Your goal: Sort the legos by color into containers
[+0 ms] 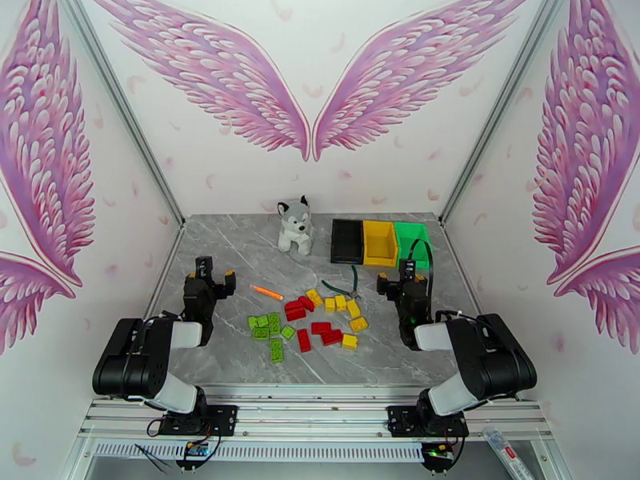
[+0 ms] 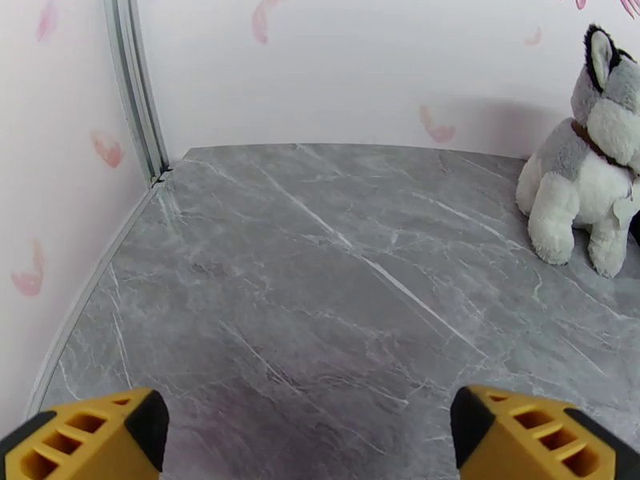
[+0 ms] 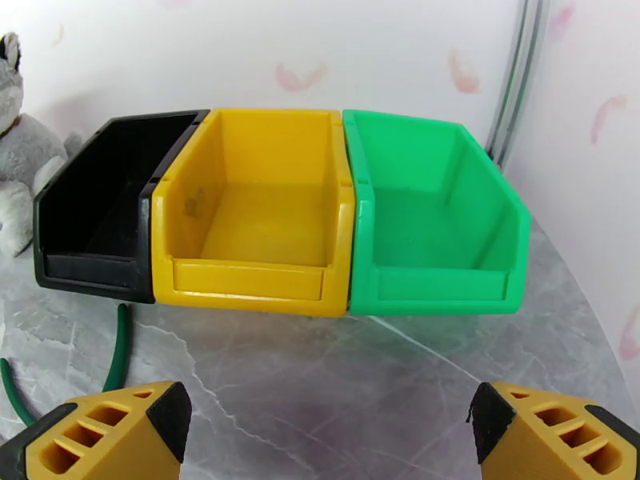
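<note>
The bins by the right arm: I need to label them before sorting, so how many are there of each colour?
Black bin: 1
Yellow bin: 1
Green bin: 1
Total: 3

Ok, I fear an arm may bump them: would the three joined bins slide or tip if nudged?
Probably slide, not tip: the bins sit low and wide, side by side in a row, on a smooth table. They look like empty plastic, so likely light and easy to shove. Joined, they would probably move as one.
</note>
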